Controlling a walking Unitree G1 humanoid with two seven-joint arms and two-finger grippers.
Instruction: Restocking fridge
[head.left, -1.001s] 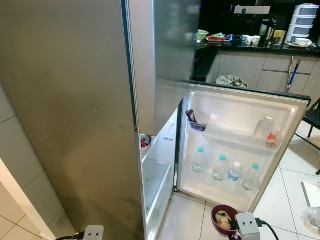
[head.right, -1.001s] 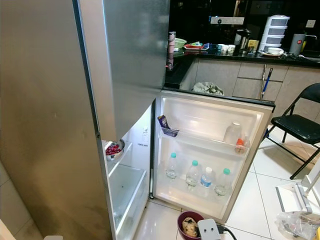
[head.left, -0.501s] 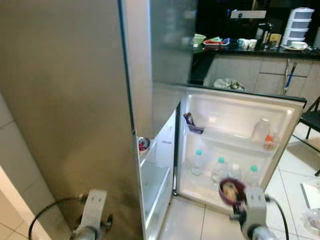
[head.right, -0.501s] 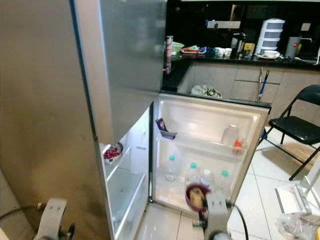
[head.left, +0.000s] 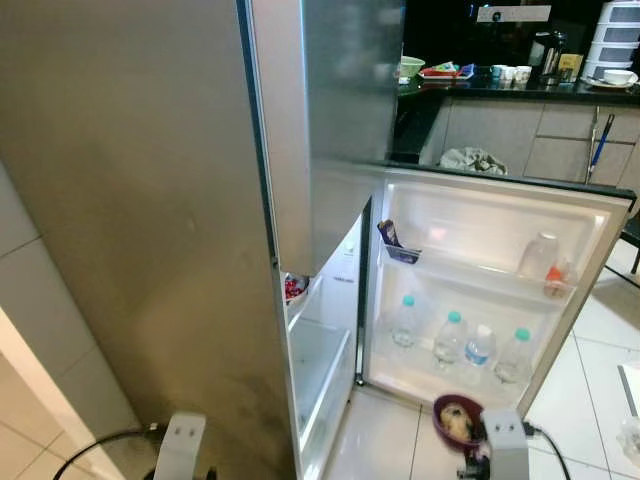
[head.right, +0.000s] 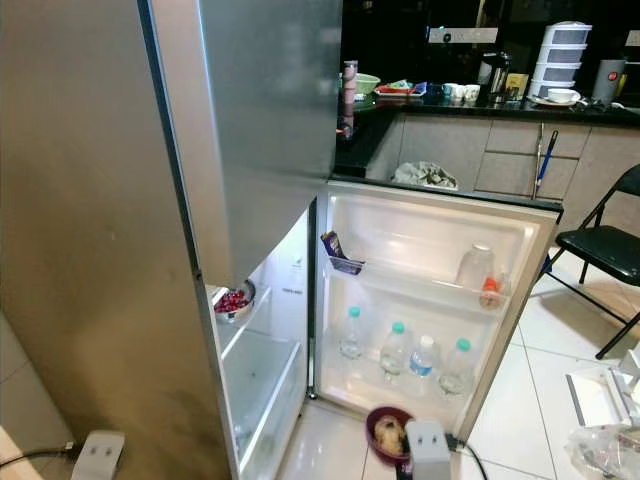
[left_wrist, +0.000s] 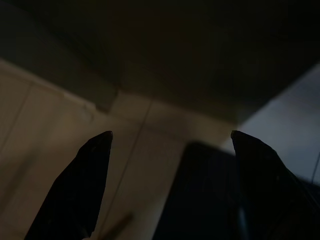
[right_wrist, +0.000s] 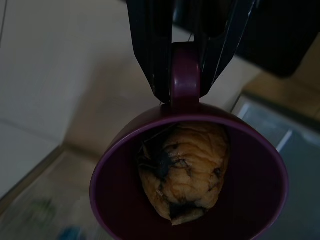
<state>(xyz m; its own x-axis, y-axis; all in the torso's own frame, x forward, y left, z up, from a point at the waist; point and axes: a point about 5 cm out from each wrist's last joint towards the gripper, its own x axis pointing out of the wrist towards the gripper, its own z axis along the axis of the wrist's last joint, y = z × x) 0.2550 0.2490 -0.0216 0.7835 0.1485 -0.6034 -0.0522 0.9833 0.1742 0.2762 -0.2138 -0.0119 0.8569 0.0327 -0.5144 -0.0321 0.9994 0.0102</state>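
My right gripper (right_wrist: 185, 75) is shut on the handle of a purple cup (head.left: 455, 420) holding a wrinkled brown piece of food (right_wrist: 185, 170). I hold the cup low over the floor, just before the open lower fridge door (head.left: 600, 270). Several water bottles (head.left: 450, 338) stand in the door's bottom rack. A clear container (head.left: 540, 255) and a small orange-capped bottle (head.left: 555, 280) sit in the rack above. Inside the fridge, a bowl of red fruit (head.left: 293, 288) rests on a glass shelf. My left gripper (left_wrist: 170, 133) is open with nothing between its fingers, low by the fridge's side (head.left: 130, 250).
The steel upper fridge door (head.right: 270, 110) is closed. A dark counter (head.right: 480, 100) with dishes runs along the back, with a cloth (head.right: 425, 175) behind the open lower door. A black folding chair (head.right: 610, 250) and a plastic bag (head.right: 600, 450) are on the right. Tiled floor (head.left: 380, 440) lies before the fridge.
Both arms sit lower in view than half a second ago. The cup has dropped from in front of the bottles to near the floor. The camera has shifted slightly.
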